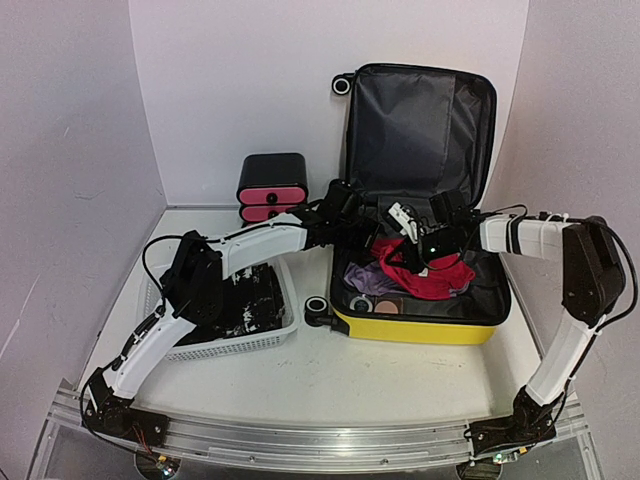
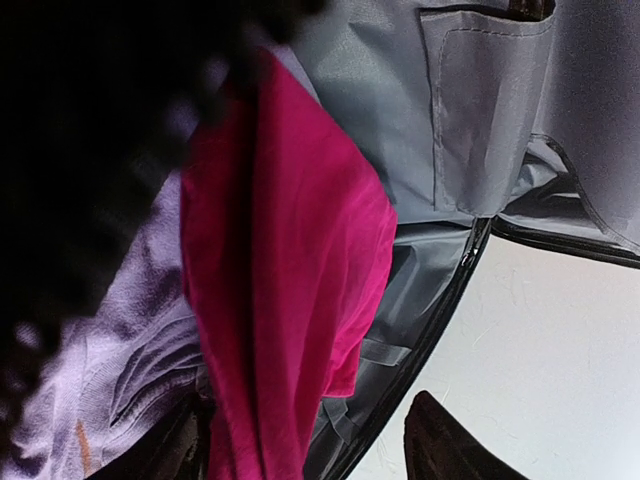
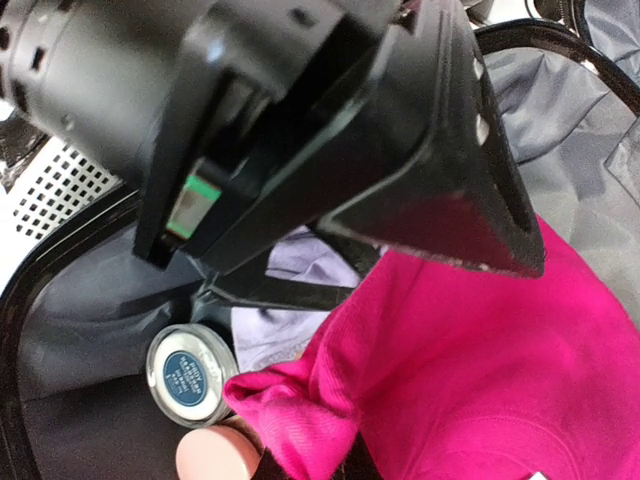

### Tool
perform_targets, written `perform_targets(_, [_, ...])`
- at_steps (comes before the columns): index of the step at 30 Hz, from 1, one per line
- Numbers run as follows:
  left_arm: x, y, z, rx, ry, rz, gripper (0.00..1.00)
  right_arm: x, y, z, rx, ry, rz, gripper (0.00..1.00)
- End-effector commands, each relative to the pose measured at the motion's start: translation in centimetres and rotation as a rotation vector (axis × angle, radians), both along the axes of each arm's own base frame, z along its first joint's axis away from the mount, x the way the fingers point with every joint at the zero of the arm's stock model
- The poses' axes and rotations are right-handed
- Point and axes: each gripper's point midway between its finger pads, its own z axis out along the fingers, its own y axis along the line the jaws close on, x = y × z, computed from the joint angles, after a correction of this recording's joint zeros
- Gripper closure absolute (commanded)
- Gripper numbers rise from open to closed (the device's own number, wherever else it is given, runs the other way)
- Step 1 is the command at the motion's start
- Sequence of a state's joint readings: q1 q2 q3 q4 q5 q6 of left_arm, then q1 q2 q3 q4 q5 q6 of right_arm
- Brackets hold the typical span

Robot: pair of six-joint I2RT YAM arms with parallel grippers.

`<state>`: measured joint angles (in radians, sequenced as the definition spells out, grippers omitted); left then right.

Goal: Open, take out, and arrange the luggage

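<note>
Suitcase [image 1: 420,328]: yellow shell, black zip band and wheels, plain dark grey lining. Pink cloth [image 1: 430,282]: solid magenta. Lilac cloth [image 1: 362,272]: pale, unpatterned. Jar [image 3: 190,372]: clear rim, dark blue label. Box [image 1: 272,187]: black, pink fronts. Basket [image 1: 240,345]: white mesh. Counter [image 1: 400,390]: white.

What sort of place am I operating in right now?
Probably a robotics test cell, not a home: plain white walls box in a white table, and the left arm and right arm stand on a metal rail at its near edge.
</note>
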<state>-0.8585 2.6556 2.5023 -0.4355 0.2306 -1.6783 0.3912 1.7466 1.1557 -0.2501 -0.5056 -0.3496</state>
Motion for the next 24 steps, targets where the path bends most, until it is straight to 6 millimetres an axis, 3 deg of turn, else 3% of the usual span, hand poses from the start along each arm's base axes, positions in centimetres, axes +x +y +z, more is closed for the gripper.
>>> perform_targets(1, [-0.2,-0.6,-2.3,-0.021,0.068,0.005,0.35,-0.4,1.0,4.6,0.092,-0.087,0.041,1.00])
perform_targets(10, [-1.1,-1.5,-3.1,-0.049,0.115,0.001,0.32,-0.4,1.3,5.3,0.116,-0.093,0.042,1.00])
perform_targets(18, [-0.9,-2.2,-3.9,-0.077,0.124,0.007,0.55,-0.7,1.4,6.0,0.139,-0.102,0.044,1.00])
perform_targets(24, [-0.8,-2.6,-4.5,-0.101,0.138,0.010,0.44,-1.0,1.6,6.7,0.166,-0.108,0.049,1.00])
